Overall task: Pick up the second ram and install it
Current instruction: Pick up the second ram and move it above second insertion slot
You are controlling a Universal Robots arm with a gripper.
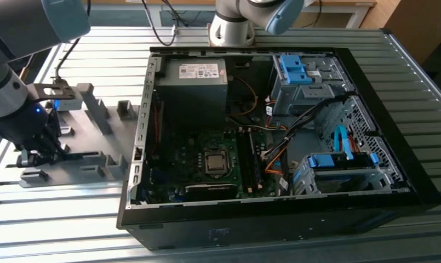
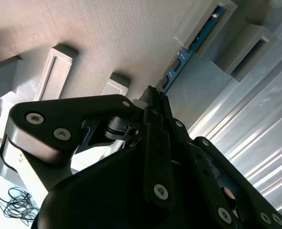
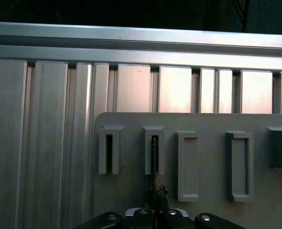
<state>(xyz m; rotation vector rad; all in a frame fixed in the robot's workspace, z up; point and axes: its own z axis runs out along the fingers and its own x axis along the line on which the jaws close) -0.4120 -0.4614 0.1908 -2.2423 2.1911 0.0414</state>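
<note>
So, at the exterior view's left the arm reaches down over a grey holder plate lying on the ribbed metal desk. Its pincer sits low among the plate's raised blocks.

In the second wrist view the pincer is drawn narrow. Its 2 black fingers press on either face of the second ram and grip it near 1 end. The second ram is a thin blue-green board with dark chips, standing on edge. Its far end rests inside the slot of a grey holder block.

In the first wrist view the board shows edge-on as a dark line running from the fingertips into that block's slot. That block is 1 of 4 in a row on the plate.

An open computer case stands just beside the plate, toward the exterior view's right. Inside it lies a green motherboard with a square processor socket. Long black memory slots run just beside the socket. The pincer and the second ram are outside the case, well apart from those slots.
</note>
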